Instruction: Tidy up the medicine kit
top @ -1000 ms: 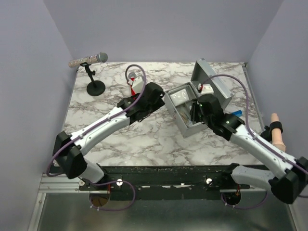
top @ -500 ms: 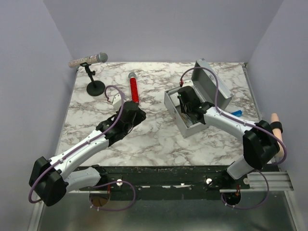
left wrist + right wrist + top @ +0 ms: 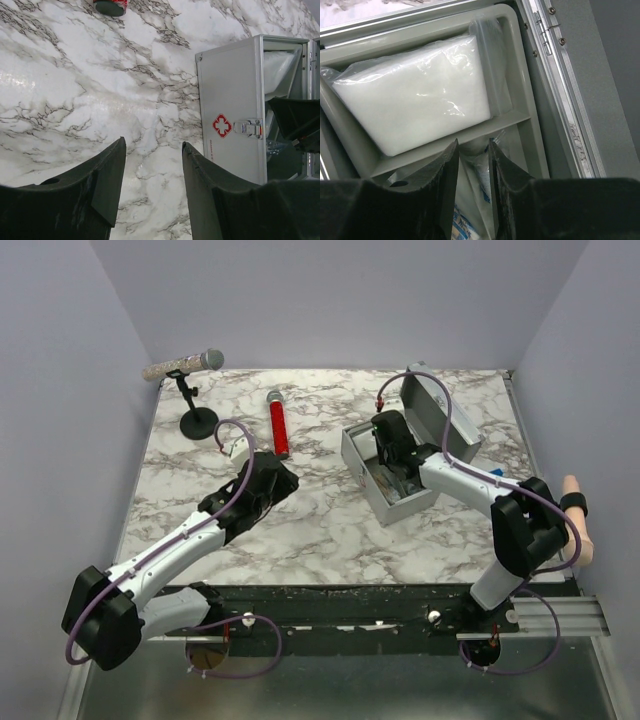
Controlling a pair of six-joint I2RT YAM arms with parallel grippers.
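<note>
Medicine kit [image 3: 362, 475] long axis far-near, lid open rightward; left hand [image 3: 153, 147] spread; right hand [image 3: 473, 145] inside, grip unclear.

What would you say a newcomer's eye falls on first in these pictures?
The open medicine kit right of centre, with the right gripper inside it over a white bag in its tray. Next, the red cylinder lying farther back on the marble table, and the left gripper open above bare marble.

bright even light, soft shadows, sharp focus
</note>
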